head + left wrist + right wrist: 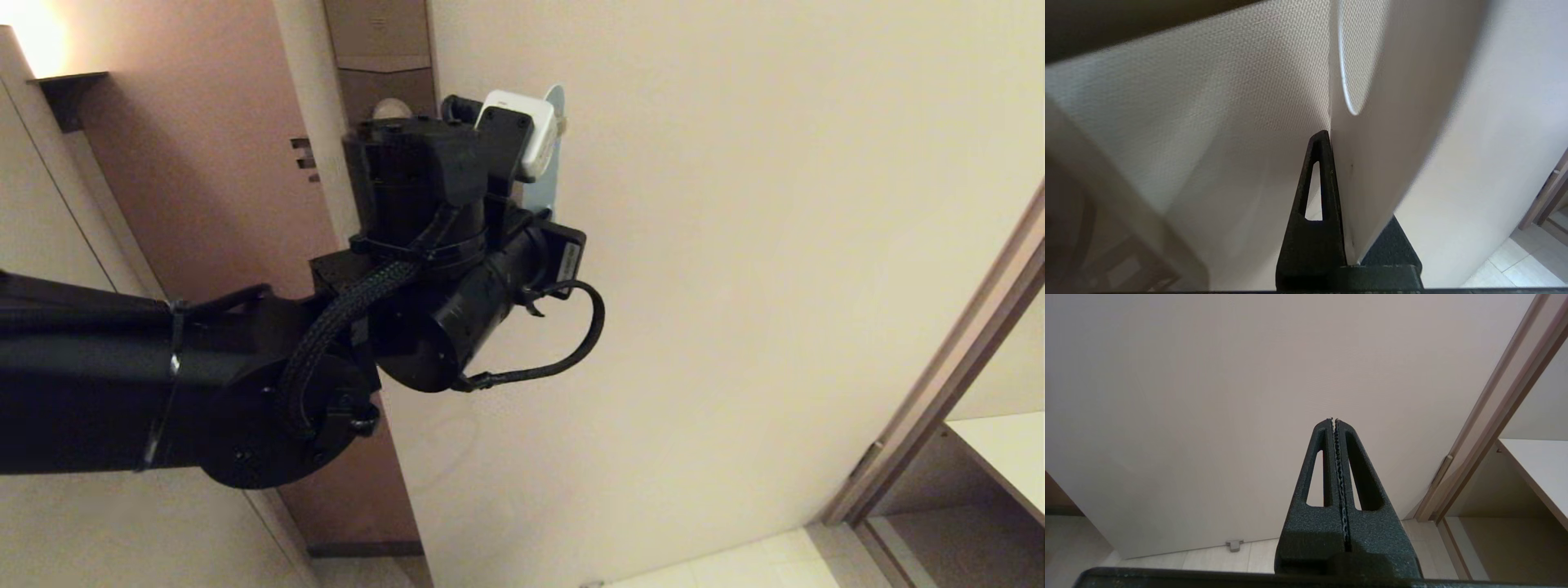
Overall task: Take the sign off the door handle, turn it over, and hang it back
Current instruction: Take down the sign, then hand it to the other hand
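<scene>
Beige door behind; left gripper clamps sign edge; right gripper closed, empty. Advise: rotate slowly, maintain pinch.

Pale tiled floor beneath the door

A small grey door stop sits on the tiles just beside the door's bottom edge; light rectangular tiles run toward the brown door frame.

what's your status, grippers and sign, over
Left gripper raised by the door, jaws shut on the sign. Right gripper parked low, jaws shut, empty. Door handle hidden behind the left arm. Nothing seen in the way.
</scene>
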